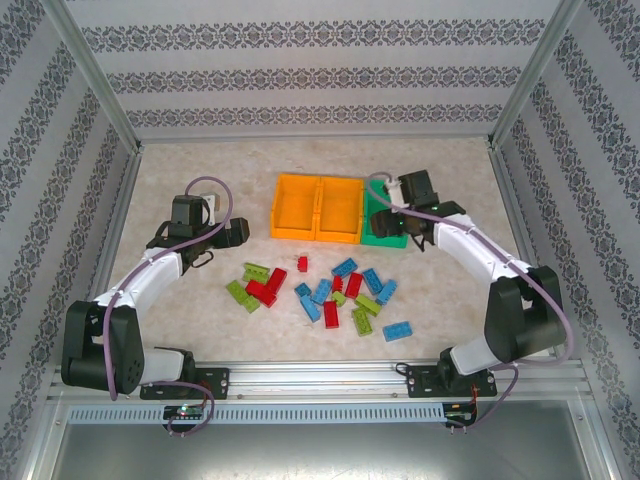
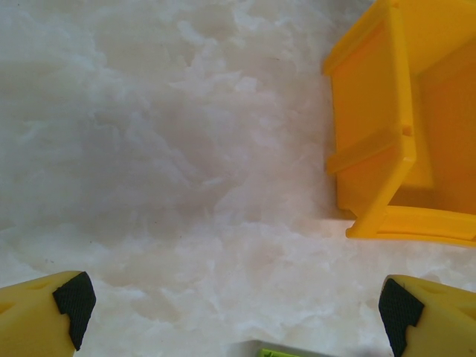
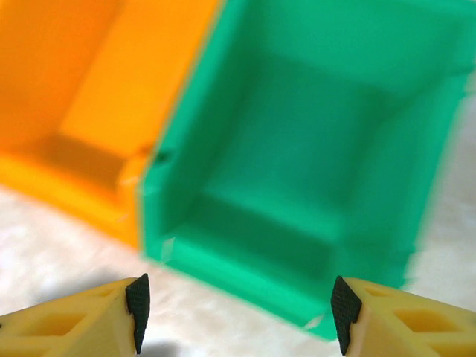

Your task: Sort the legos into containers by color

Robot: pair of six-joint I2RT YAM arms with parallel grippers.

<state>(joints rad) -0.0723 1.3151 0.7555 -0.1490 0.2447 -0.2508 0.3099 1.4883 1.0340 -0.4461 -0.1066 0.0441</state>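
While both jaws stand apart, the green bin (image 3: 297, 149) shows bare floor.

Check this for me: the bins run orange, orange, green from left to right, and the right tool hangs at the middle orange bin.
Wrong in one respect: the right tool hangs at the green bin, not the middle orange bin, as the right wrist view shows. The bins do run orange, orange, green from left to right.
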